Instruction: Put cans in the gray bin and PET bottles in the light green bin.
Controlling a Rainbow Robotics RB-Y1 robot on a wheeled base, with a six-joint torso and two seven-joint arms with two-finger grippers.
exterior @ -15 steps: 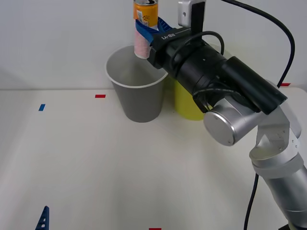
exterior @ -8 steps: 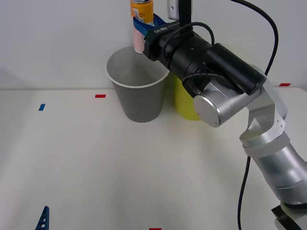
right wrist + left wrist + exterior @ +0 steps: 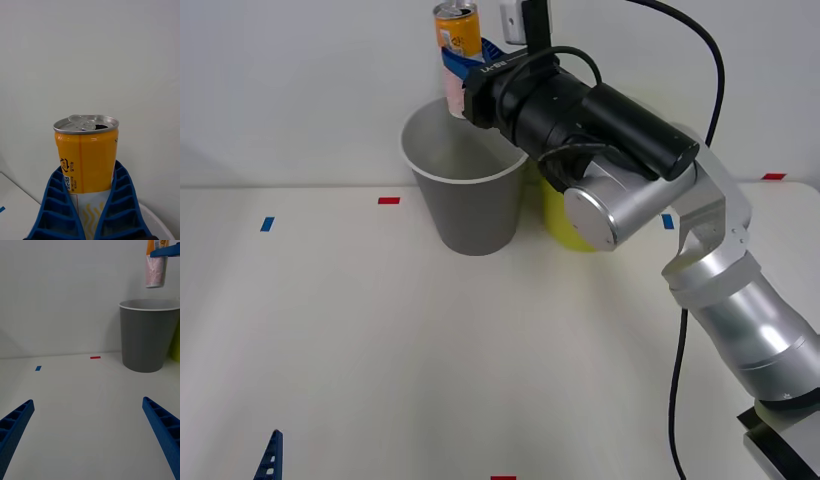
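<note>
**One can held upright above the gray bin**

The right gripper (image 3: 465, 55) is clamped on the can (image 3: 457, 40), its blue fingers (image 3: 56, 202) pressing the white-pink lower part from both sides while the upper part of the orange band and the silver top stand clear above them. In the front view the can hangs upright over the far rim of the gray bin (image 3: 470, 205); the left wrist view shows its bottom end above the bin's opening and not touching it.

Handling, as a judgement: the can is small, slim and rigid, and its tab is lifted with the mouth open, so it is probably empty and light. The smooth metal wall could slip, and a thin empty wall could dent under a hard squeeze, so a moderate grip across the middle of the body, as it is taken now, suits it. Dropped from here it should fall into the wide bin without trouble.

The left gripper (image 3: 90, 435) waits well above the near left of the table (image 3: 380, 350), fingers spread wide and holding nothing.

Count: one can, one gray bin, one green bin (image 3: 565, 225). The green bin stands just right of the gray one, largely hidden behind the right arm. I see no PET bottle. On the table lie small tape marks, several red and a few blue.
</note>
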